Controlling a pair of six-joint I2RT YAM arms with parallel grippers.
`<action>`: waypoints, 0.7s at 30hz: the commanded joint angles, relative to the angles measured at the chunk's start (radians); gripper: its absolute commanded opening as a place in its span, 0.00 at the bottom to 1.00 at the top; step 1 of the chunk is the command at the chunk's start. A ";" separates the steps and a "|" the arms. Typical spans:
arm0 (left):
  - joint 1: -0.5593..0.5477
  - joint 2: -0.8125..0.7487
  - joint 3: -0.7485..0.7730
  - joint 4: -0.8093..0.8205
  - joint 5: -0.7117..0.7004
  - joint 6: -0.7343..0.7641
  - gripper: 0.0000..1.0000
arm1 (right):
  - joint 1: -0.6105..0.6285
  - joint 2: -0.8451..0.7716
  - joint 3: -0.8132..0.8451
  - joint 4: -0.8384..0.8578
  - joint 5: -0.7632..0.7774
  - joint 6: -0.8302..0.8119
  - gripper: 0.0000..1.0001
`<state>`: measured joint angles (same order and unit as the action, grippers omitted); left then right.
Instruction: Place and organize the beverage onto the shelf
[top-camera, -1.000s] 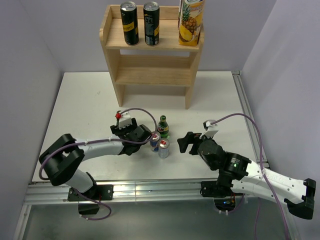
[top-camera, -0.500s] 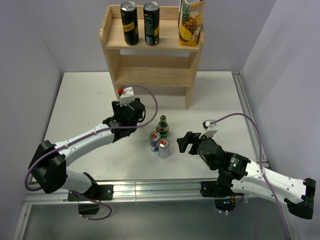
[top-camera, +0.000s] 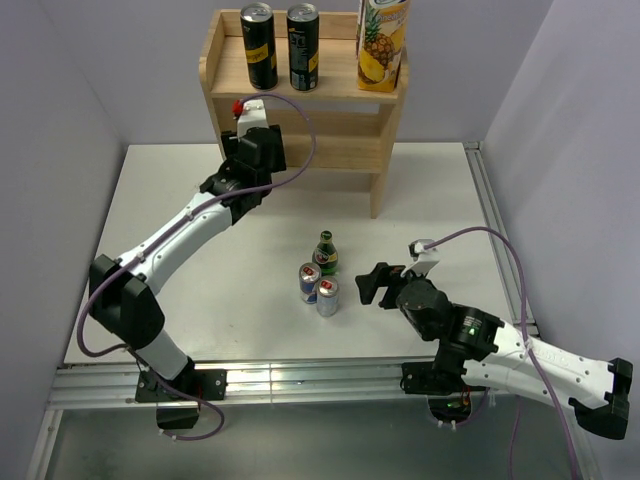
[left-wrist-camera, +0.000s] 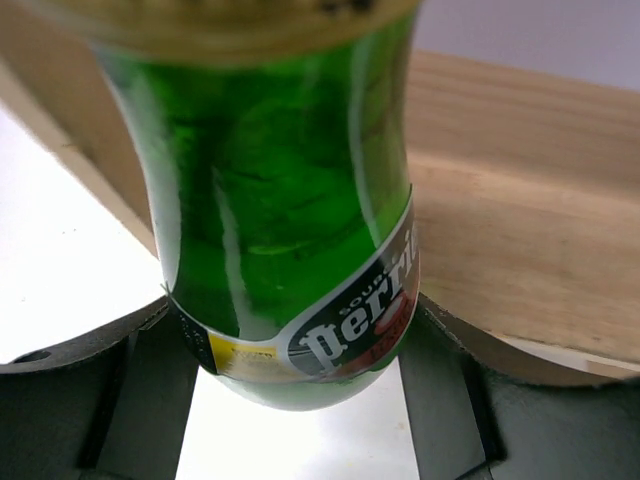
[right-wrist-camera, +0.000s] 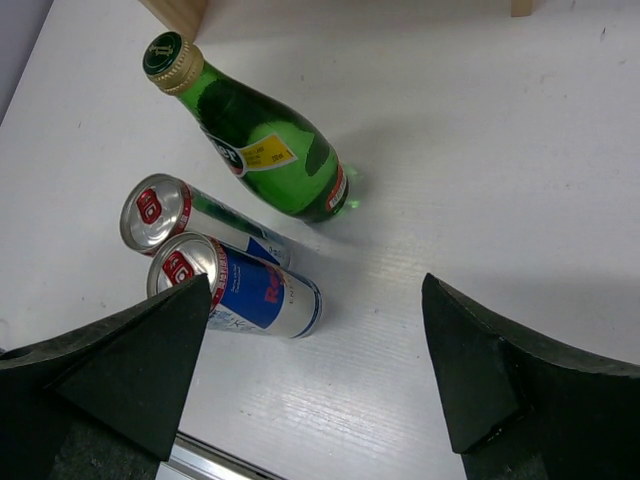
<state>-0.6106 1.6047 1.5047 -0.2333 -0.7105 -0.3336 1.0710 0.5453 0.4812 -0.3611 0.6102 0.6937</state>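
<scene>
My left gripper is shut on a green glass bottle and holds it at the front of the wooden shelf, level with its middle tier; the shelf's wood fills the left wrist view behind the bottle. Two tall black cans stand on the top tier. A second green bottle and two blue-and-silver cans stand together mid-table. My right gripper is open and empty, just right of the cans.
A pineapple juice carton stands at the right end of the top tier. A metal rail runs along the table's near edge and another up the right side. Grey walls close in the table.
My left arm has swung away from the cluster of drinks and reached far out to the shelf front, carrying the green bottle. The right arm has not moved.
</scene>
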 joint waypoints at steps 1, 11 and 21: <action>0.020 0.009 0.095 0.078 0.009 0.051 0.00 | 0.004 -0.025 -0.009 0.002 0.039 -0.002 0.93; 0.058 0.087 0.124 0.141 -0.020 0.054 0.00 | 0.004 -0.035 -0.015 -0.003 0.043 -0.003 0.93; 0.077 0.109 0.080 0.279 -0.064 0.057 0.00 | 0.003 -0.010 -0.018 0.014 0.046 -0.011 0.93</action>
<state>-0.5514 1.7332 1.5570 -0.1772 -0.7162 -0.2996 1.0710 0.5304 0.4702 -0.3683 0.6228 0.6895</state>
